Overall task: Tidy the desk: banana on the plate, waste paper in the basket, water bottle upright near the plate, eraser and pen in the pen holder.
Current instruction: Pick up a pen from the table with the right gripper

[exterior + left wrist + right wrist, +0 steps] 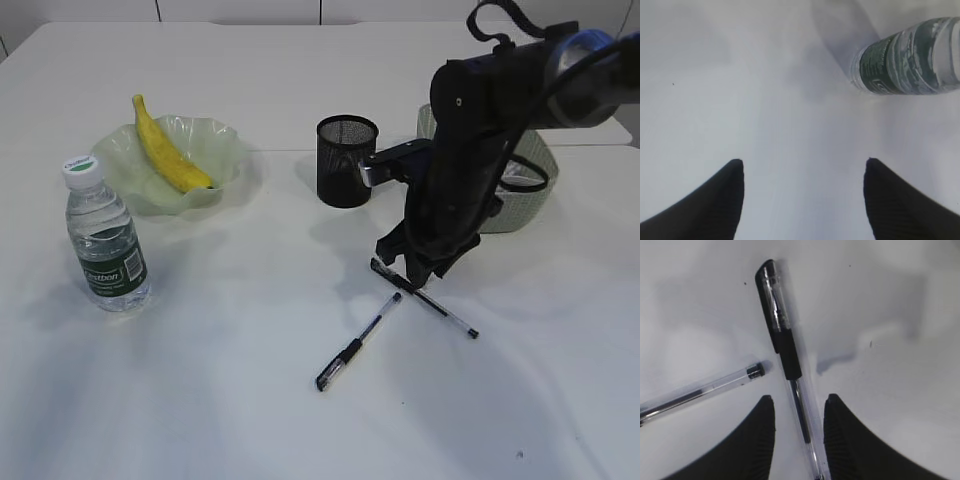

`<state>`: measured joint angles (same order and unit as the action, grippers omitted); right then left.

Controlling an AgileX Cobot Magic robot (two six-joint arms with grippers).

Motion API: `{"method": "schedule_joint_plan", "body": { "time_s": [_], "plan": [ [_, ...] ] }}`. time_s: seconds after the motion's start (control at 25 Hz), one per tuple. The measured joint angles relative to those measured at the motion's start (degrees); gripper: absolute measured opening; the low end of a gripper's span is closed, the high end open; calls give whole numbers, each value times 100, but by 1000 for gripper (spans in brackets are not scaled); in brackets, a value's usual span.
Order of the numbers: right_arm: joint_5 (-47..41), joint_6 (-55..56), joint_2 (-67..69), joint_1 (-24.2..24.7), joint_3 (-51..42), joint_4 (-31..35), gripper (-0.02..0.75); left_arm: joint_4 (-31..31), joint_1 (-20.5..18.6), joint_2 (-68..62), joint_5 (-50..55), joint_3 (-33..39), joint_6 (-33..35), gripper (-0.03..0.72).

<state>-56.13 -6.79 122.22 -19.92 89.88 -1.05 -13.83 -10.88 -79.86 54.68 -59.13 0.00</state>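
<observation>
A yellow banana (165,150) lies on the pale green plate (225,140) at the back left. The water bottle (105,240) stands upright in front of the plate and also shows in the left wrist view (910,57). The black mesh pen holder (346,160) stands mid-table. Two pens lie on the table. My right gripper (412,272) is down at one pen (440,308), open, its fingers (799,399) on either side of the pen's barrel (785,345) with gaps. The second pen (355,345) lies beside it (705,387). My left gripper (802,161) is open and empty. No eraser shows.
A grey-green basket (535,160) stands at the back right, partly hidden behind my right arm; its contents are hard to make out. The pen holder is just left of the arm's wrist.
</observation>
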Motion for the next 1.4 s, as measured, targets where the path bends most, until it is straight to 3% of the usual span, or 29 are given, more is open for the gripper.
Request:
{"method": "schedule_joint_plan", "body": {
  "time_s": [1.4],
  "plan": [
    [289,-359,383,85,15,256,252,0,0,0,0,0,0,528]
  ]
}}
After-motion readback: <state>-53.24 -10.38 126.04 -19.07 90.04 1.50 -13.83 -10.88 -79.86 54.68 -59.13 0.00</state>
